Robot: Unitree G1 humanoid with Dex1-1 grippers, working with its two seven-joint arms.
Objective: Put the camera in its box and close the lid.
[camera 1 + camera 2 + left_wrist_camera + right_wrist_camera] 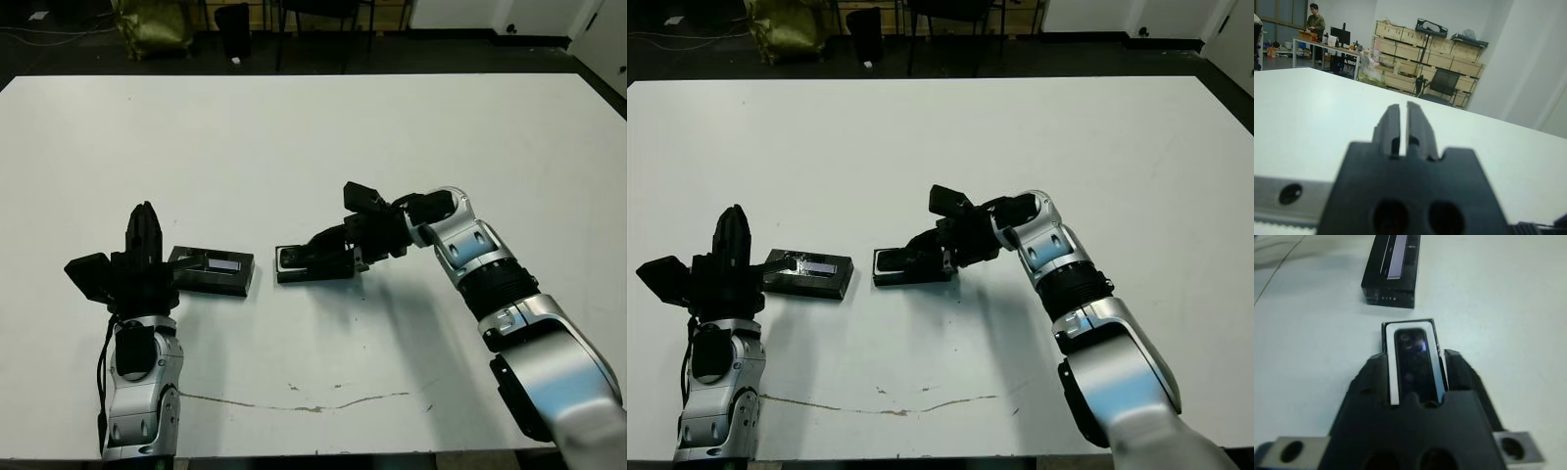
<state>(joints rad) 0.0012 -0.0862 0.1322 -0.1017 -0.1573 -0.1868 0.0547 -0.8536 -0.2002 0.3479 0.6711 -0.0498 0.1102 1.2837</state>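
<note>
On the white table (313, 137), fronting stacked crates (1415, 41) and a distant person (1315, 22), the right jaws straddle the box (1411, 360) holding the camera (1414, 363), the lid (211, 270) beside; left jaws closed, empty.

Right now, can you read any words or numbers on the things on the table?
"LITE": that is my best reading of the small pale letters on the end face of the lid; they are blurry, so I am not sure.
The camera in the box: no words show.
The stripe on top of the lid: nothing I can read.
The crates in the background of the left wrist view: too far to read.
</note>
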